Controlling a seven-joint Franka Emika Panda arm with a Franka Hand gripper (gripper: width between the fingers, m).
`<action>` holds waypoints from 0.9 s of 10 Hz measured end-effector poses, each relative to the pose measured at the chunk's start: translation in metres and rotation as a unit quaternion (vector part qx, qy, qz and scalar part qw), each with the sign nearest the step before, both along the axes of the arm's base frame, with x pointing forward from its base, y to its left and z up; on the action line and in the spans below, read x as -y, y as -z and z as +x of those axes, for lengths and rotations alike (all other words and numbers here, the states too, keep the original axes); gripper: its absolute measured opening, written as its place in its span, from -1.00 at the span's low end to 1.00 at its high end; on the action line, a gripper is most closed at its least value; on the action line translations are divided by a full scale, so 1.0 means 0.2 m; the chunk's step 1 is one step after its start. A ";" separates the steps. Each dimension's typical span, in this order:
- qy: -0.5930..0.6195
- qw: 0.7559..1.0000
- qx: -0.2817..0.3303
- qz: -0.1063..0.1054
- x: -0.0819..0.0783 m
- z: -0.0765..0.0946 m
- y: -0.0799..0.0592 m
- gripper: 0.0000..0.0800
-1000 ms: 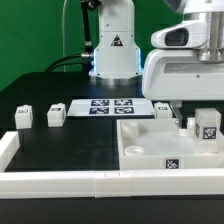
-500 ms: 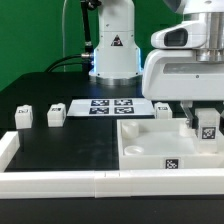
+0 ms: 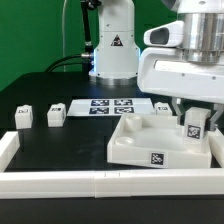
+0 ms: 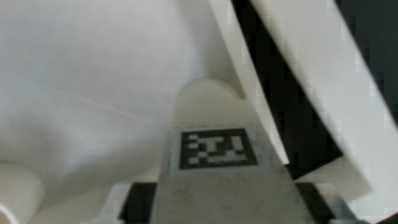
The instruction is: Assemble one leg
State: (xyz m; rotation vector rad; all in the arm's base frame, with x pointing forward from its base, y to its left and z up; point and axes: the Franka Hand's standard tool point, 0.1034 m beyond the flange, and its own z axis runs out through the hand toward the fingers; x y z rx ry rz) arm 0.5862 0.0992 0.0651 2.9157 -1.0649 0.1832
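Note:
My gripper (image 3: 193, 112) is shut on a leg (image 3: 193, 124), a small white block with a black-and-white tag, at the exterior view's right. It holds the leg upright at the near right corner of the large white tabletop piece (image 3: 140, 145), which sits skewed on the black table. In the wrist view the leg (image 4: 221, 148) fills the gap between my dark fingers (image 4: 143, 203), with the tabletop piece's white surface (image 4: 89, 90) behind it. Two more legs (image 3: 23, 116) (image 3: 55, 115) stand at the left, and another (image 3: 163, 107) stands by the marker board.
The marker board (image 3: 108, 106) lies flat behind the middle of the table. A white rail (image 3: 60, 182) runs along the front edge, with a short wall at the left. The arm's base (image 3: 113, 50) stands at the back.
My gripper and the leg have moved toward the exterior view's left. The tabletop piece has slid left with them and turned slightly.

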 end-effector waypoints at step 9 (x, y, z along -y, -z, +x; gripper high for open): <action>0.141 0.990 0.005 -0.014 0.11 -0.04 0.00 0.61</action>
